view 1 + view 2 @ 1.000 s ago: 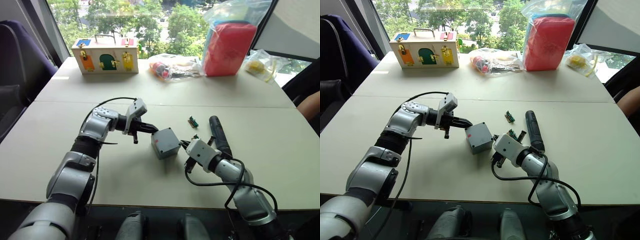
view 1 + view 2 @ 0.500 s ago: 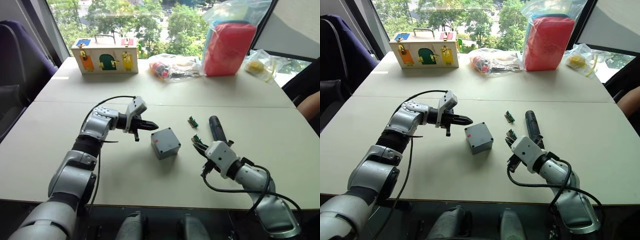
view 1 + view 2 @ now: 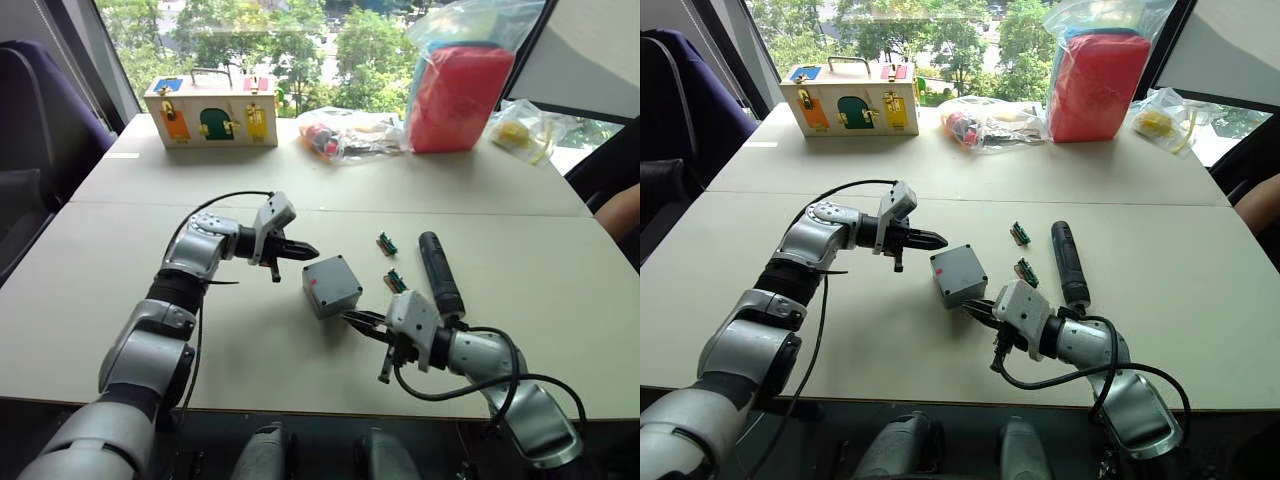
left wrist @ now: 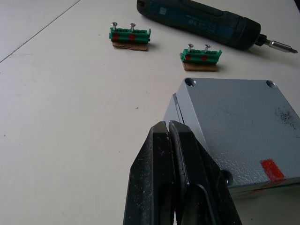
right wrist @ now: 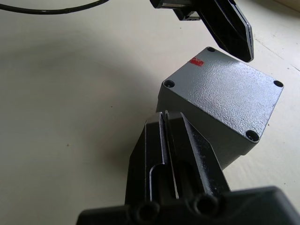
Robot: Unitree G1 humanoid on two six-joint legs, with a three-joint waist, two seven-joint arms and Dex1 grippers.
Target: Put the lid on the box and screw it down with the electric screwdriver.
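The grey box (image 3: 333,299) stands mid-table with the lid (image 3: 329,277) seated on it. The lid has screw holes at its corners and a small red mark near one edge. My left gripper (image 3: 312,248) is shut and empty, its tips just off the box's far-left corner. From the near right, my right gripper (image 3: 352,319), also shut and empty, points at the box's near corner. The black electric screwdriver (image 3: 440,272) lies on the table to the right of the box. In the right wrist view the lid (image 5: 227,86) fills the middle, with the left gripper (image 5: 227,26) beyond it.
Two small green screw holders (image 3: 386,243) (image 3: 396,281) lie between box and screwdriver. Along the far edge stand a wooden box with coloured doors (image 3: 211,112), clear bags (image 3: 345,133) and a red bagged item (image 3: 455,95). A person's arm (image 3: 618,210) shows at the right edge.
My right gripper swung out to the right near the screwdriver, then came back left to the box's near corner. The left gripper drew slightly back from the box.
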